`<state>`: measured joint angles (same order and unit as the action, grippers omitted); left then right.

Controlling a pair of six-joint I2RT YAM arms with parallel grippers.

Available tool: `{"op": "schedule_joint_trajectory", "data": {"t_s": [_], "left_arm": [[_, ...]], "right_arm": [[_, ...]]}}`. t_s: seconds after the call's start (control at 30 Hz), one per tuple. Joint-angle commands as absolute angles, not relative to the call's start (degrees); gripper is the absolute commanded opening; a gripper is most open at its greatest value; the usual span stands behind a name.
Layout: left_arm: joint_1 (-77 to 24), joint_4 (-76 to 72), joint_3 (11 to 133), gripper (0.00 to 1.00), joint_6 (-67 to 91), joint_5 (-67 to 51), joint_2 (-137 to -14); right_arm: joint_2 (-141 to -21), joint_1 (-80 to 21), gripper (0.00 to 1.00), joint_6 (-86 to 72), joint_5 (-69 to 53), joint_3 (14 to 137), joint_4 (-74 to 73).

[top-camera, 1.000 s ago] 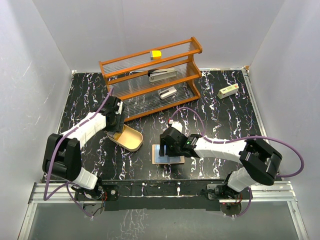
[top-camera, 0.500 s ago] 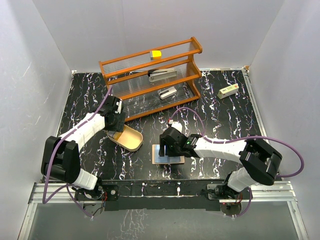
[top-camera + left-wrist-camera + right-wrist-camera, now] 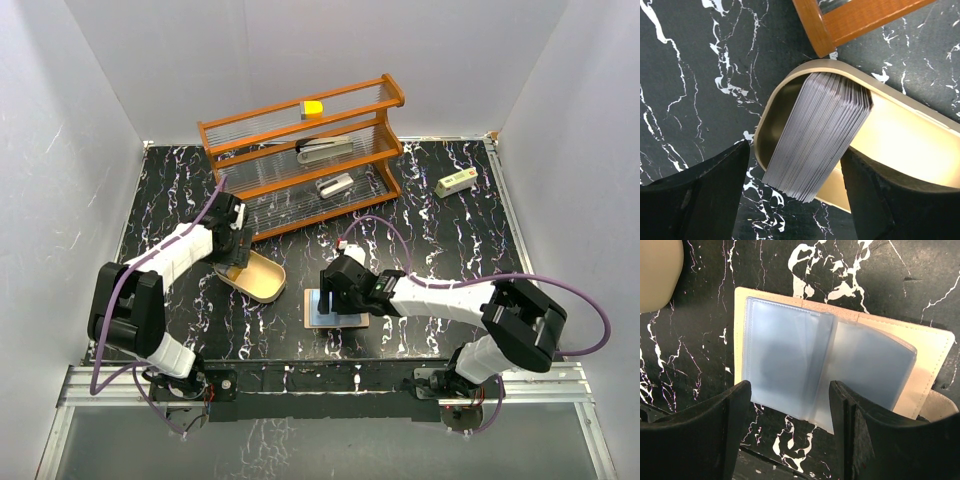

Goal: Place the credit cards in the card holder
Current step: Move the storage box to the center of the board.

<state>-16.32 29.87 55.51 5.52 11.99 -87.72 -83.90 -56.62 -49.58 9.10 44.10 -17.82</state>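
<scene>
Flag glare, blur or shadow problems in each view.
Top external: even light, sharp, streaky reflections on the rack. Left wrist: cards crisp, tray floor very bright, fingers black and soft. Right wrist: sleeves hazy with a dark shadow patch, fingers blurred.

The credit cards (image 3: 820,135) are grey, the card holder (image 3: 910,145) tan, the table (image 3: 690,75) black with white veins.

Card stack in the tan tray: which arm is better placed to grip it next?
Left. The left gripper is open with its fingers either side of the card stack in the tray; the right gripper hangs over the open wallet, apart from the tray.
</scene>
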Motion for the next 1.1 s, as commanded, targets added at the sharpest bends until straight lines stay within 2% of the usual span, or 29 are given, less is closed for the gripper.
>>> {"op": "schedule_joint_trajectory", "data": {"t_s": [0.0,0.23,0.57,0.9,1.07], "left_arm": [[-15.8,30.9,57.2,0.70,5.7,15.2,-86.3],[-15.8,30.1,57.5,0.60,6.4,17.1,-82.9],[-15.8,31.1,57.7,0.54,6.7,16.8,-82.4],[-15.1,29.9,56.4,0.71,10.0,9.5,-80.5],[-14.1,31.4,56.9,0.72,12.6,12.3,-80.5]], "right_arm": [[-81.6,-56.9,0.62,-49.2,10.1,43.5,-15.7],[-81.6,-56.9,0.62,-49.2,9.7,43.6,-15.3],[-81.8,-57.0,0.62,-49.2,9.2,43.5,-15.1],[-80.7,-57.0,0.62,-49.2,8.5,44.2,-15.3],[-78.6,-57.0,0.62,-48.4,8.0,45.3,-16.0]]}}
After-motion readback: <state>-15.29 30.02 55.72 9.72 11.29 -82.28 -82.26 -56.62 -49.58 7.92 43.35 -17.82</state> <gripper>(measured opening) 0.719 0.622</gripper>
